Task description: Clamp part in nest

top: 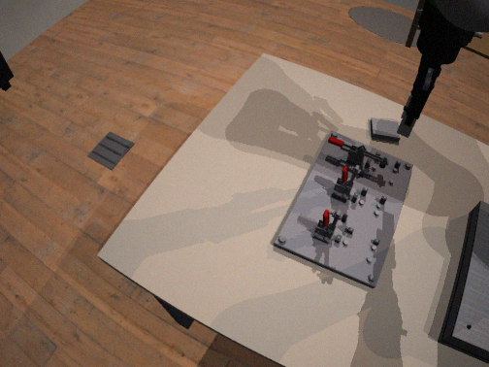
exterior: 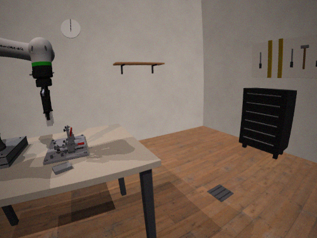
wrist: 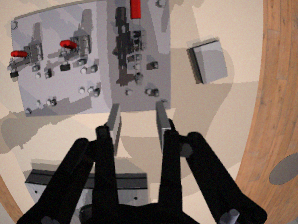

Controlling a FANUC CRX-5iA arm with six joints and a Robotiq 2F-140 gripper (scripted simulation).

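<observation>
The grey part [top: 385,128] [exterior: 62,167] [wrist: 212,61] lies flat on the table beside the fixture plate [top: 296,228] [wrist: 65,107]. The clamp nearest it has its red handle [top: 336,141] [exterior: 80,143] [wrist: 135,9] folded back low and its bar down over an empty nest; whether it is locked I cannot tell. The middle clamp's red handle [top: 344,174] [wrist: 68,44] and the far clamp's red handle [top: 326,216] [wrist: 19,54] stand up, with bars raised. Both nests are empty. My gripper [top: 406,127] [exterior: 49,121] [wrist: 138,113] is high above the table, partly open, with nothing between its fingers.
A dark-edged block with a grey top [top: 485,282] [exterior: 12,151] [wrist: 115,195] stands on the table on the other side of the fixture's pad-side edge. The raised clamps stand up from the plate. The table edge runs beyond the part.
</observation>
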